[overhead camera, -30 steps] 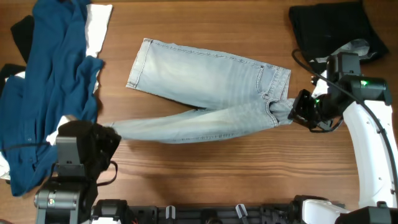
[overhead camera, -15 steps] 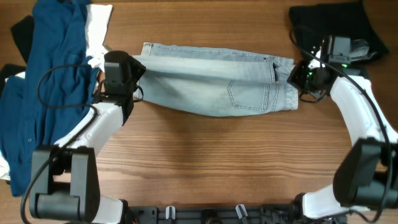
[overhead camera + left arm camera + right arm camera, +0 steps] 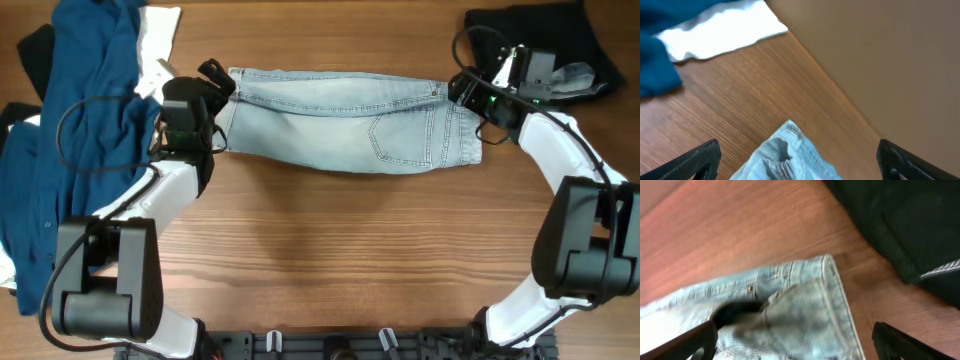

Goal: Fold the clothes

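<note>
The clothes, a pair of light-blue jeans (image 3: 340, 125), lie folded lengthwise at the far middle of the table, back pocket up, waistband to the right. My left gripper (image 3: 218, 82) stands open at the hem end. In the left wrist view the hem corner (image 3: 790, 155) lies loose between its wide-apart fingers (image 3: 697, 160). My right gripper (image 3: 462, 88) stands open at the waistband end. The right wrist view has the waistband corner (image 3: 815, 310) below its spread fingers (image 3: 902, 342), untouched.
A dark blue shirt (image 3: 80, 130) is heaped at the left over a white cloth (image 3: 158, 40). A black garment (image 3: 530, 45) with a grey patch lies at the far right, just behind my right arm. Bare wood covers the near half of the table.
Both arms carried the jeans' near leg up onto the far one, folding them in half lengthwise. Both grippers then opened and let go of the denim.
</note>
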Robot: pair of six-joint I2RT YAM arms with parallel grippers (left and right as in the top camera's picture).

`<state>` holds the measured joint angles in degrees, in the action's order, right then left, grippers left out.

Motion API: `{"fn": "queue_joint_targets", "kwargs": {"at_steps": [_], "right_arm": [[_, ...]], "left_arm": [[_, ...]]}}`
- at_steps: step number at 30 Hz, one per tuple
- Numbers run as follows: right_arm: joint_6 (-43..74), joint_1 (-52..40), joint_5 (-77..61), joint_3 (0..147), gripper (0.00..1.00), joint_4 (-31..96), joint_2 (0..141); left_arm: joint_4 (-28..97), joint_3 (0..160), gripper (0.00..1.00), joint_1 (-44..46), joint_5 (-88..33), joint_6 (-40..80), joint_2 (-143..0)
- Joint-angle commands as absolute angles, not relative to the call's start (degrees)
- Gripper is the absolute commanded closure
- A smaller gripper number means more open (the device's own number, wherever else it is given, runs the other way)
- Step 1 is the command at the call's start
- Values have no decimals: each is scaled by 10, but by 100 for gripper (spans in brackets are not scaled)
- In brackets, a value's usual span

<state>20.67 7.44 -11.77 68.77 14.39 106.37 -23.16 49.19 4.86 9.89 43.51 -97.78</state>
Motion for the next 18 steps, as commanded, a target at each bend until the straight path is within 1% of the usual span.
{"fn": "queue_joint_targets", "kwargs": {"at_steps": [1, 3, 4, 5, 6, 7, 8, 9, 10, 11, 18], "right_arm": [[128, 69, -151, 706, 1, 188, 994], [102, 50, -154, 706, 10, 227, 970], [88, 35, -155, 706, 25, 241, 967], [85, 13, -149, 705, 56, 249, 971], [85, -7, -142, 704, 72, 249, 979], [86, -22, -137, 704, 82, 247, 987], [89, -40, -134, 704, 90, 242, 1001], [91, -49, -134, 704, 93, 238, 1012], [96, -67, -136, 704, 96, 236, 1035], [99, -77, -136, 704, 96, 230, 1052], [107, -95, -149, 704, 96, 207, 1110]], "left_arm": [[-220, 499, 0, 48, -48, 299, -967], [-213, 499, 0, 52, -131, 254, -955], [-208, 499, 0, 61, -149, 234, -954], [-197, 499, 3, 74, -142, 209, -954], [-180, 499, 20, 90, -122, 187, -957], [-169, 498, 42, 104, -105, 170, -960], [-164, 498, 62, 117, -87, 152, -964], [-163, 498, 79, 127, -63, 138, -969], [-164, 498, 90, 141, -10, 111, -984], [-169, 498, 95, 148, 13, 88, -999], [-223, 498, 96, 151, 7, 79, -1109]]}}
